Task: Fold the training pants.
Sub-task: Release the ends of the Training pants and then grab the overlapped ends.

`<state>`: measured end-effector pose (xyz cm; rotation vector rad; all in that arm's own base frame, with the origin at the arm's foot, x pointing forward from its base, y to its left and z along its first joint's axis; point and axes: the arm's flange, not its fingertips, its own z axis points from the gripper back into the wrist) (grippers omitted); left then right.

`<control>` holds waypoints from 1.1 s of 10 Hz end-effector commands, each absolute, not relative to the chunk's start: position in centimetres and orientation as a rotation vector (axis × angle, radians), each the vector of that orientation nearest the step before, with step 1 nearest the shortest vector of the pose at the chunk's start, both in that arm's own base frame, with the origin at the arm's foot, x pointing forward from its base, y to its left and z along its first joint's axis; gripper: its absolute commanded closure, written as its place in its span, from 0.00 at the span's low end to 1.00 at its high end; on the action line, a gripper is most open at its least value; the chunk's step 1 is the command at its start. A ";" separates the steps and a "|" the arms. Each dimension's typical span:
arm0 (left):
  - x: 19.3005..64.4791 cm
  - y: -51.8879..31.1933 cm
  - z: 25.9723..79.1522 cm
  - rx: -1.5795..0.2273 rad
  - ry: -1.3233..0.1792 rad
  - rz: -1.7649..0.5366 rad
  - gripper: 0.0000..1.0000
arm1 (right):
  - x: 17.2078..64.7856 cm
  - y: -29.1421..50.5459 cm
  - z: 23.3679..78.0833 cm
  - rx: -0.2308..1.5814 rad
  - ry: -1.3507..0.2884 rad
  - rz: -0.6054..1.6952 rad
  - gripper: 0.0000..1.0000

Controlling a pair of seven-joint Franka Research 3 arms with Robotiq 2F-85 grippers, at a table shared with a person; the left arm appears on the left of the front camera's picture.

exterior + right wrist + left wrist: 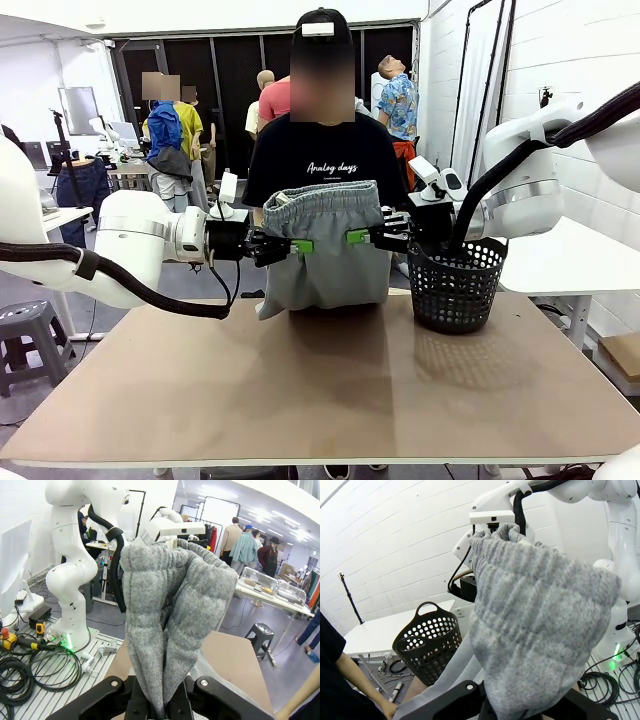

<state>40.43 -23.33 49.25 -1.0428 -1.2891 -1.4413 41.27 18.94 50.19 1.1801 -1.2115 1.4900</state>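
- Currently your left gripper [298, 246] and right gripper [357, 237] are each pinching the training pants [330, 275], which are hanging at the table's [320, 390] 12 o'clock.
- Soft, ribbed grey fabric is hiding from you where the jaws are closing in both wrist views.

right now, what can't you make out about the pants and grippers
- Left wrist view: left gripper fingertips, buried under the training pants.
- Right wrist view: right gripper fingertips, swallowed by fabric folds.
- Front view: black basket contents, behind mesh wall and right arm.
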 end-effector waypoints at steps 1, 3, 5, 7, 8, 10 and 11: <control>40.4 -23.5 49.5 -1.048 -1.298 -1.439 1.00 | 41.0 19.0 50.2 1.183 -1.215 1.491 1.00; 40.4 -23.5 49.5 -1.048 -1.298 -1.439 1.00 | 41.0 19.0 50.2 1.183 -1.215 1.491 1.00; 40.4 -23.5 49.5 -1.048 -1.298 -1.439 1.00 | 41.0 19.0 50.2 1.183 -1.215 1.491 1.00; 40.4 -23.5 49.5 -1.048 -1.298 -1.439 1.00 | 41.0 19.0 50.2 1.183 -1.215 1.491 1.00; 40.4 -23.5 49.5 -1.048 -1.298 -1.439 1.00 | 41.0 19.0 50.2 1.183 -1.215 1.491 1.00; 40.4 -23.5 49.5 -1.048 -1.298 -1.439 1.00 | 41.0 19.0 50.2 1.183 -1.215 1.491 1.00; 40.4 -23.5 49.5 -1.048 -1.298 -1.439 1.00 | 41.0 19.0 50.2 1.183 -1.215 1.491 1.00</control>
